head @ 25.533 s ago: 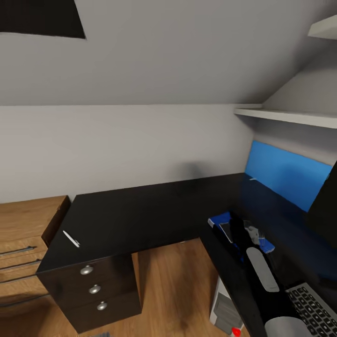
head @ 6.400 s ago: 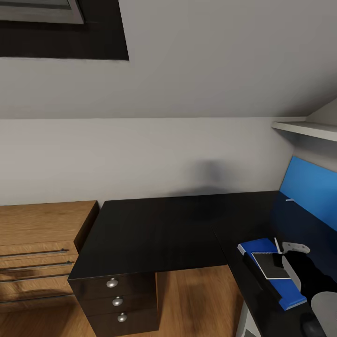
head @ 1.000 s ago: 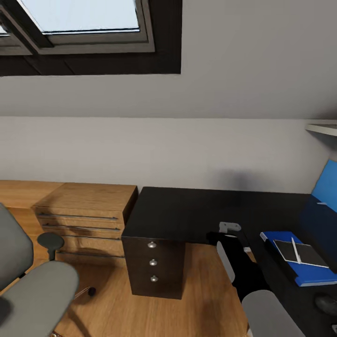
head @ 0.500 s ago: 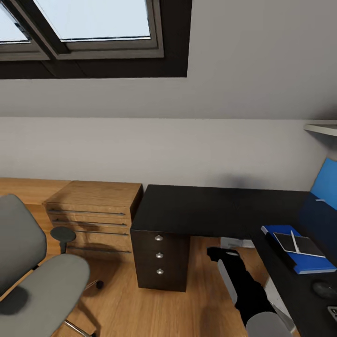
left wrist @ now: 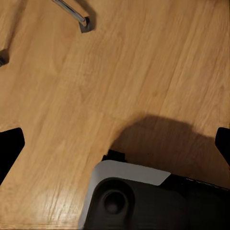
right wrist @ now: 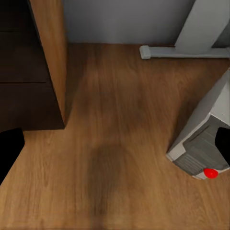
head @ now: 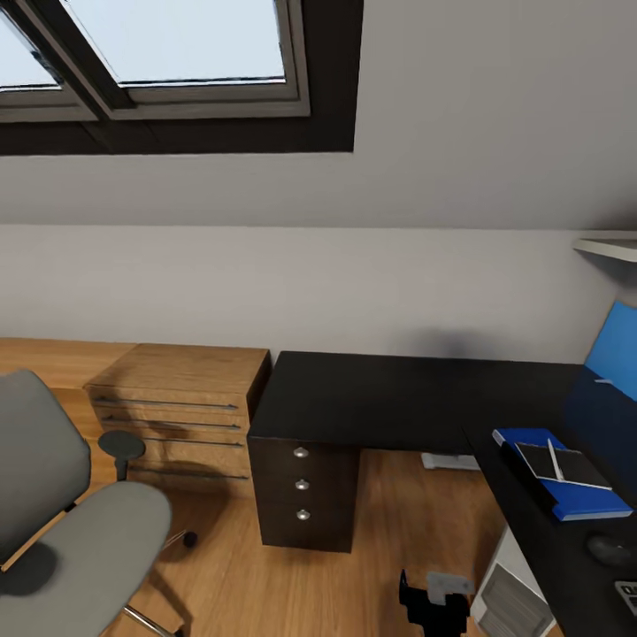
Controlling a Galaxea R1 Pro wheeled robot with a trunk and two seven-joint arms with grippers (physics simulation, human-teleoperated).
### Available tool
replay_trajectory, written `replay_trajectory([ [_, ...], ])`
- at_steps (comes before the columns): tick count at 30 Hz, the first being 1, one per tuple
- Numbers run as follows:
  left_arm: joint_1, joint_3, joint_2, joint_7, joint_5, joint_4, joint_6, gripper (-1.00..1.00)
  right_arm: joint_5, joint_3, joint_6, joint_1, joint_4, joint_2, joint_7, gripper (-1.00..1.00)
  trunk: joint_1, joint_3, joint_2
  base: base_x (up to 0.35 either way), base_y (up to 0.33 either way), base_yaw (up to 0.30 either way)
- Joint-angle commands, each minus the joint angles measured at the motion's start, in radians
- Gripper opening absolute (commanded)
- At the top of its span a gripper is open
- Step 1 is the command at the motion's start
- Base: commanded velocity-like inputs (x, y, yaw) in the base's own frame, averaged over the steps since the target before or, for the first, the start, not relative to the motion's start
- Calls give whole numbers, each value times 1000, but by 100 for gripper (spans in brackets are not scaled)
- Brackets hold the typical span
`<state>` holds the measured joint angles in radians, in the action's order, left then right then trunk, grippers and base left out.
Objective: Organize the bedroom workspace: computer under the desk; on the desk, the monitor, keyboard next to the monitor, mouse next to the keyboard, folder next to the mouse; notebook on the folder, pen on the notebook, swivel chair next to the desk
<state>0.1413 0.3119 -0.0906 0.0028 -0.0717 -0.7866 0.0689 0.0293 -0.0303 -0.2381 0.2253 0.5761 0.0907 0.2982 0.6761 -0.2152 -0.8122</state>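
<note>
The grey swivel chair (head: 75,531) stands on the floor at the left, apart from the black L-shaped desk (head: 380,398). On the desk's right wing lies the blue folder (head: 579,509), with the dark notebook (head: 566,464) on it and the white pen (head: 554,459) on the notebook. The mouse (head: 610,550) and a keyboard corner (head: 626,588) lie nearer me. The computer tower (head: 513,597) (right wrist: 203,143) stands under the desk. My right gripper (head: 438,603) (right wrist: 115,148) hangs low over the floor, open and empty. My left gripper (left wrist: 115,146) is open over bare floor.
A wooden dresser (head: 177,402) adjoins the desk's drawer unit (head: 305,491) (right wrist: 28,67). A blue panel (head: 615,349) stands at the desk's far right. A grey desk foot (right wrist: 182,51) rests by the wall. A chair leg (left wrist: 72,14) and my base (left wrist: 143,201) show below.
My right arm has dropped from desk height down toward the floor. The view shifted slightly; chair, folder, notebook and pen have stayed put.
</note>
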Motion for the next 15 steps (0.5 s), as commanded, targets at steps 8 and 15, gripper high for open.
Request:
replay_trajectory([
  [8,-123,3,24,0,-7,190,22,100,37,-3,-280,-1,-220,0,8,100,-31,24,55,0,0,204],
  [15,-144,2,24,-4,-8,223,24,100,42,-2,-375,-1,-270,2,9,100,-57,46,104,0,0,273],
])
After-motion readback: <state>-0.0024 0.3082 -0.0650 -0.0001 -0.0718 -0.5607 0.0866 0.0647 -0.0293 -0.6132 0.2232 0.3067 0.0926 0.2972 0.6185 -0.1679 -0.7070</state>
